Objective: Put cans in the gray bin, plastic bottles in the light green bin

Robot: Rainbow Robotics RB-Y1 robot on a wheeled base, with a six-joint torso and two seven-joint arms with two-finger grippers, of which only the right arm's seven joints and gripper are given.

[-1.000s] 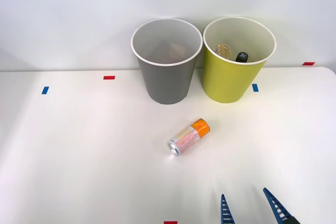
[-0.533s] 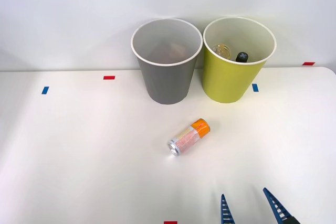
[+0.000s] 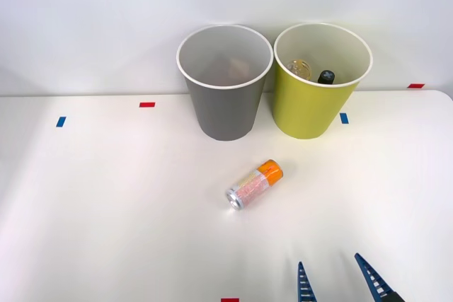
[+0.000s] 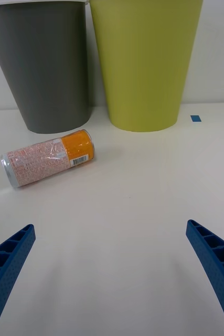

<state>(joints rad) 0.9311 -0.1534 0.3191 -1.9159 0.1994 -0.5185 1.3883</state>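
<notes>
White desk [image 3: 106, 203] carries everything. Gray bin [image 3: 225, 97] is your landmark: light green bin [image 3: 315, 100] just beside it, clear bottle [image 3: 300, 69] and black cap [image 3: 326, 76] already inside. Can [image 3: 254, 184] lies on side, in front of gray bin, well apart from claw [image 3: 338, 284]. Claw wide, empty. Watch it: can is round, so a one-finger nudge may roll it away.

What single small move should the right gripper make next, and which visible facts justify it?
Probably advance the open right gripper forward and leftward toward the can. It lies on its side on the table, outside the gray bin, with nothing held.
</notes>
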